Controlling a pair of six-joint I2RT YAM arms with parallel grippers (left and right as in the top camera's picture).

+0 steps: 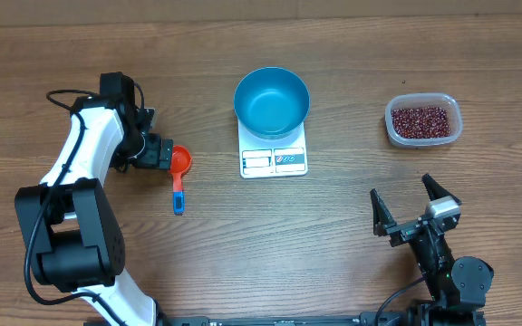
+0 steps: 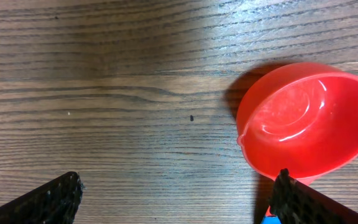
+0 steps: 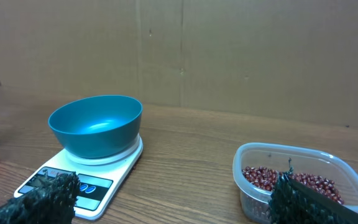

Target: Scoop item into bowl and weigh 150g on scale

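Observation:
The light blue bowl (image 1: 272, 101) stands empty on the white scale (image 1: 274, 161) at the table's middle back. Dark red-brown beans (image 1: 418, 120) fill a clear plastic tub (image 1: 451, 127) at the right. A red scoop (image 1: 181, 162) with a blue handle lies on the table left of the scale. My left gripper (image 1: 163, 152) hovers right beside the scoop's cup, open. In the left wrist view the scoop (image 2: 309, 124) sits by the right finger (image 2: 297, 202), with bare wood between the jaws (image 2: 178, 180). My right gripper (image 1: 401, 188) is open at the front right, facing the bowl (image 3: 95, 124) and beans (image 3: 263, 177).
Bare wooden table (image 1: 333, 226) lies between the scale and the right arm. The scale's display and buttons (image 3: 79, 185) face the front. A brown cardboard wall (image 3: 229, 56) stands behind the table in the right wrist view.

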